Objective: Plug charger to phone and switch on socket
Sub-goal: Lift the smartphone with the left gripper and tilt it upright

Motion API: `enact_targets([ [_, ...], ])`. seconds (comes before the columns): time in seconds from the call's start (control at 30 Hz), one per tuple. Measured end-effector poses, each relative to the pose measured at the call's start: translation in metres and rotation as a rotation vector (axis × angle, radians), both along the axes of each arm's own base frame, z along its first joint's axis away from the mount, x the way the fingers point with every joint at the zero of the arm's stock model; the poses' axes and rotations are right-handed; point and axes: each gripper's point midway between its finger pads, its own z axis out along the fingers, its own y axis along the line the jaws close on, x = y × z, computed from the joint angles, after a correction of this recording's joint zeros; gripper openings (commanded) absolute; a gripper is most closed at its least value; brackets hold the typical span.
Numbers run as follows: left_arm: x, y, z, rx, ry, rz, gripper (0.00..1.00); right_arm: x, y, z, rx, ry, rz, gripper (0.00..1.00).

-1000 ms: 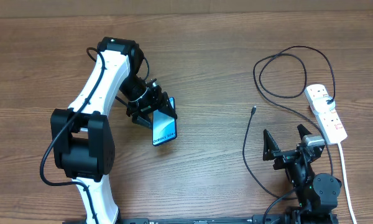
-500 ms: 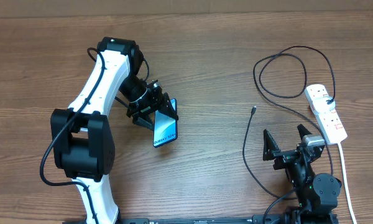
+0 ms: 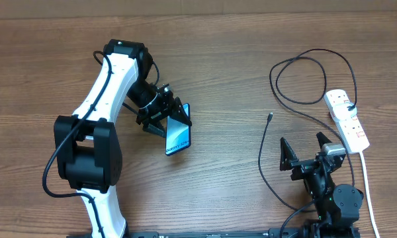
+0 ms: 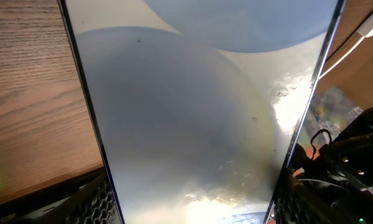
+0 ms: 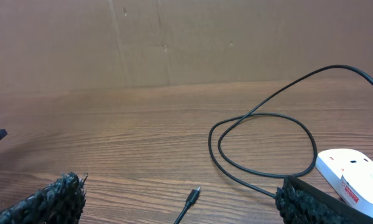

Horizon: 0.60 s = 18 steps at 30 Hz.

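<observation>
My left gripper (image 3: 167,118) is shut on the phone (image 3: 177,137), gripping its upper end by the side edges and holding it tilted over the table's left half, light blue screen up. In the left wrist view the phone (image 4: 199,112) fills the frame between the two fingers (image 4: 81,199). The charger, a thin black cable, loops across the right side and ends in a small plug (image 3: 270,116) lying on the wood. My right gripper (image 3: 303,144) stands open in front of that plug (image 5: 194,195), to its right, not touching it. The white socket (image 3: 347,119) lies at the far right, also seen as the socket (image 5: 354,177) in the right wrist view.
The charger's cable loops (image 3: 311,76) lie on the table behind the socket. A white cord (image 3: 367,178) runs from the socket toward the front edge. A brown cardboard wall (image 5: 174,37) stands behind the table.
The left gripper has carried the phone slightly to the right and turned it a little. The right arm, the cable and the socket have not moved.
</observation>
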Motion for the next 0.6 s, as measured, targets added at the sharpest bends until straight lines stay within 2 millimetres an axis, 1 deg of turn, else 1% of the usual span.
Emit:
enact_targets([
  [0.33,0.0001,-0.0017,0.0012,-0.011,0.002,0.005,0.46,0.0,0.0,0.0,0.0,0.0,0.0,1.0],
  [0.43,0.0005,-0.0018,0.001,-0.011,0.0,0.005,0.45,0.0,0.0001,-0.0001,0.0,0.0,0.0,1.0],
  [0.6,0.0087,-0.0033,-0.0024,-0.018,-0.041,0.005,0.44,0.0,0.0001,0.0,0.0,0.0,0.0,1.0],
])
